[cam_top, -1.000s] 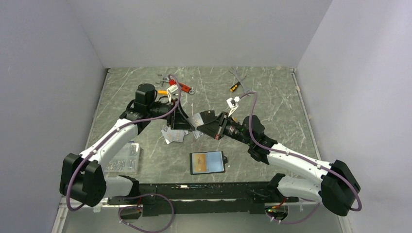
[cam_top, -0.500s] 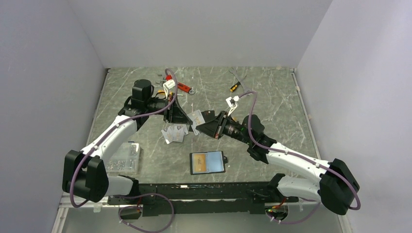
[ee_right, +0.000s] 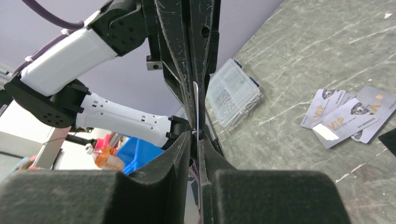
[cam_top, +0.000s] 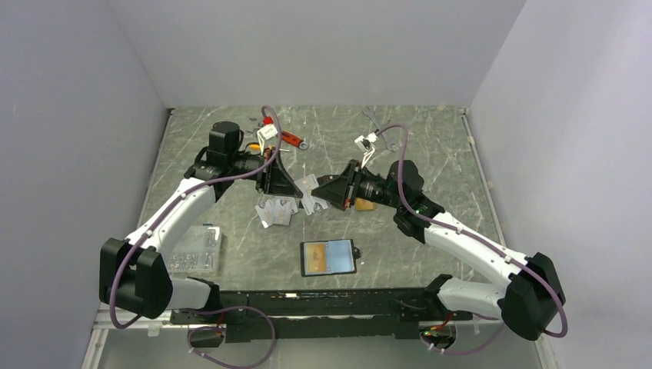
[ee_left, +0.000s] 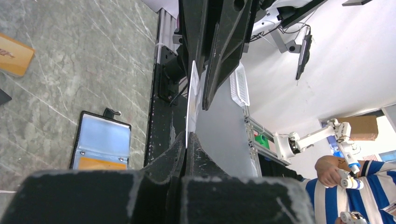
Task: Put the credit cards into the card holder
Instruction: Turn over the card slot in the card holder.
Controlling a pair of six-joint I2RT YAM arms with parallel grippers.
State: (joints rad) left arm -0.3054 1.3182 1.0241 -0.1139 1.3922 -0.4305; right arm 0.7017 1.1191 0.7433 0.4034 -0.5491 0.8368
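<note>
1. The table is dark grey marble. Both arms reach in from its near edge, and their tips meet above its middle.
2. The card holder lies open and flat on the table with its pockets facing up. Its long axis runs left to right. It sits toward the near edge from where the arms meet, almost straight back from the right arm's tip. I judge the right arm nearer to it than the left.
3. The left pincer and right pincer face each other tip to tip, above the table. The left looks clamped on a card, the right still slightly open around it.
4. A few silver cards lie overlapping on the table, under the left pincer and off to the left of the card holder. A gold-orange card lies near the right pincer.
5. The held card is pale and hangs in the air, showing as a thin line in both wrist views. Its long axis runs front to back, across the line between the pincers. To reach the card holder, I judge it must come toward the near edge and down.
</note>
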